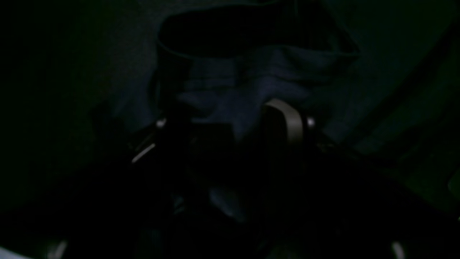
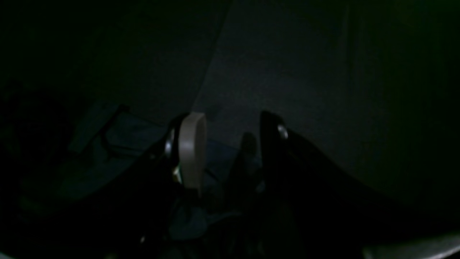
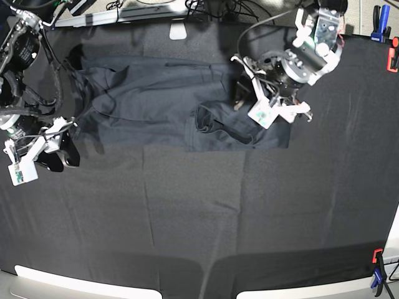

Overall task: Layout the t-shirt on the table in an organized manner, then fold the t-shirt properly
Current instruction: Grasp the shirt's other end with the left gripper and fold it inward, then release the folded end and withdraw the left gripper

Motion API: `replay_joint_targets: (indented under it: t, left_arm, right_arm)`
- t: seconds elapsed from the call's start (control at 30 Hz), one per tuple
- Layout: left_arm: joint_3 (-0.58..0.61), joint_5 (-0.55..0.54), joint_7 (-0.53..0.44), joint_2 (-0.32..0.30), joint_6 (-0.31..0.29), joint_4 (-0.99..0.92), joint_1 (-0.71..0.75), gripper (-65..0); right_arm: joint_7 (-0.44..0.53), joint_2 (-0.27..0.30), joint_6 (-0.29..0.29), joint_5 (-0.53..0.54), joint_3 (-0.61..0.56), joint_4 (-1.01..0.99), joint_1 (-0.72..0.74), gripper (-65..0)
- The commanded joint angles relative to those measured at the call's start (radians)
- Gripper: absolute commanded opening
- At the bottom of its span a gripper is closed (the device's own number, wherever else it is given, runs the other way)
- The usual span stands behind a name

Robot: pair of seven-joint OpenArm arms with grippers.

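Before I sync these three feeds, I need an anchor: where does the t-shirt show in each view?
Left wrist: t-shirt bunched at centre, just beyond the left gripper.
Right wrist: lower left.
Base: spread across the upper middle.
Shared landmark: the black table.

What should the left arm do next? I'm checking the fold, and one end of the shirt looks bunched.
Probably close the left gripper on the rumpled fabric and draw it outward. The t-shirt lies mostly flat on the table, but that end is bunched beside the gripper. In the left wrist view, fabric sits between its parted jaws. The right gripper sits off the shirt.
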Motion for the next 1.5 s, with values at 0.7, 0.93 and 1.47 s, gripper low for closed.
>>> replay_joint_targets:
  t: [0.7,0.93,1.47]
  left_arm:
    - [0.000,-0.415,0.001,-0.001,-0.298,0.094,0.123,-65.0]
    - [-0.009,-0.417,0.038,-0.001,-0.298,0.094,0.117,-55.7]
    - [-0.210,-0.216,-0.093,0.000,-0.190,0.077,0.069,-55.1]
  right_arm:
    - [0.010,0.016,0.017,0.014,0.005,0.019,0.013,-41.3]
    - [0.010,0.016,0.017,0.014,0.005,0.019,0.013,-41.3]
    - [0.010,0.016,0.017,0.043,0.005,0.019,0.013,-41.3]
